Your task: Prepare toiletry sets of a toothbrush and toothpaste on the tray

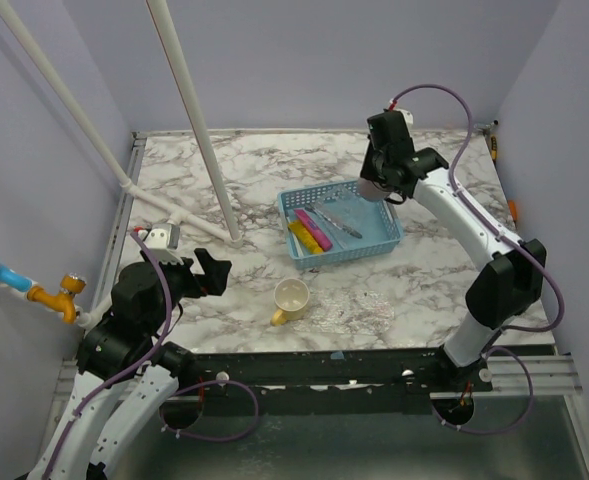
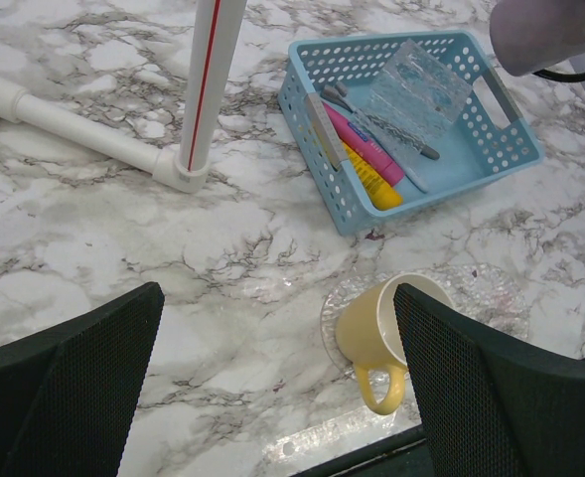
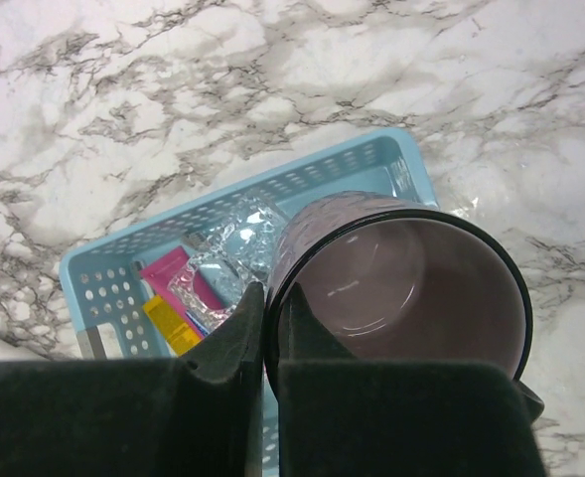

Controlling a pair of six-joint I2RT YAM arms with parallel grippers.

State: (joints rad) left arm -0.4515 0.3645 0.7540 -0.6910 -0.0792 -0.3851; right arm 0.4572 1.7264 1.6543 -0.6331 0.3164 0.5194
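Lower left, my left hand (image 1: 214, 271) hangs spread and empty, parked clear, I judge. Past the yellow mug (image 1: 292, 297), the central tray (image 1: 374, 228) holds the pink tube (image 1: 312, 229), yellow tube (image 1: 303, 239) and brushes (image 1: 337, 221). Beyond, my right hand (image 3: 269, 303) pinches the purple mug (image 3: 401, 288) by its rim, over the tray's far corner.

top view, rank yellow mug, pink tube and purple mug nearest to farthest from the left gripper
1. yellow mug, on the table just right of the left gripper
2. pink tube, inside the blue basket
3. purple mug, farthest, in the right gripper jaws at the basket's far corner
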